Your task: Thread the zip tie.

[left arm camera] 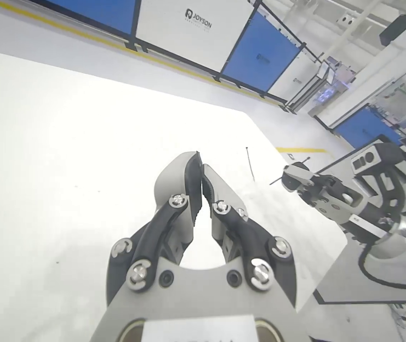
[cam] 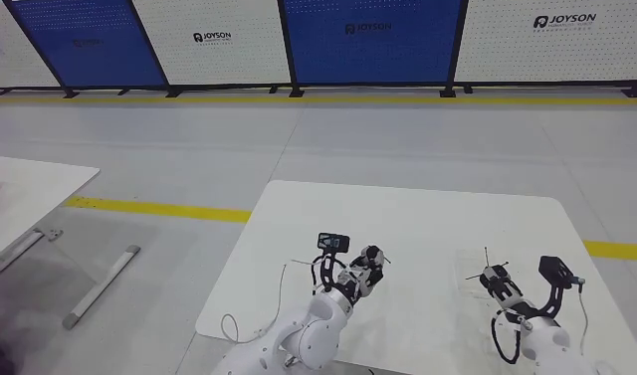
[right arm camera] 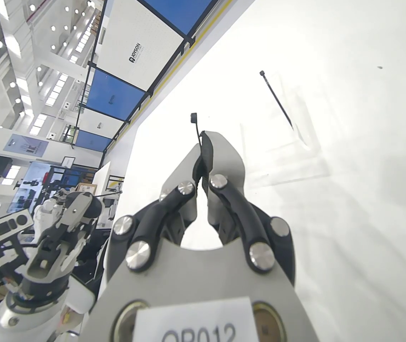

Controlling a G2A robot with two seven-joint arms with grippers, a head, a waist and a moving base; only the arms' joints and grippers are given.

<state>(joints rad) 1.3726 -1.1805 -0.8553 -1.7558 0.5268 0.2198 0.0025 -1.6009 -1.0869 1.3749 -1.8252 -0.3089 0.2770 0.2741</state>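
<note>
Right claw (right arm camera: 202, 140) clamped on a black zip tie (right arm camera: 194, 122), head poking past its tips; left claw (left arm camera: 200, 160) pinched closed, well apart; farther off, a second zip tie (right arm camera: 276, 99) lies on the table (right arm camera: 349, 37); the thin held tie could twist and miss its slot.

Shows blue and white perforated partition panels (cam: 370, 37) lining glossy grey floor (cam: 299, 136) crossed by yellow painted stripe (cam: 159, 209); white side table (cam: 40, 186) at left.
</note>
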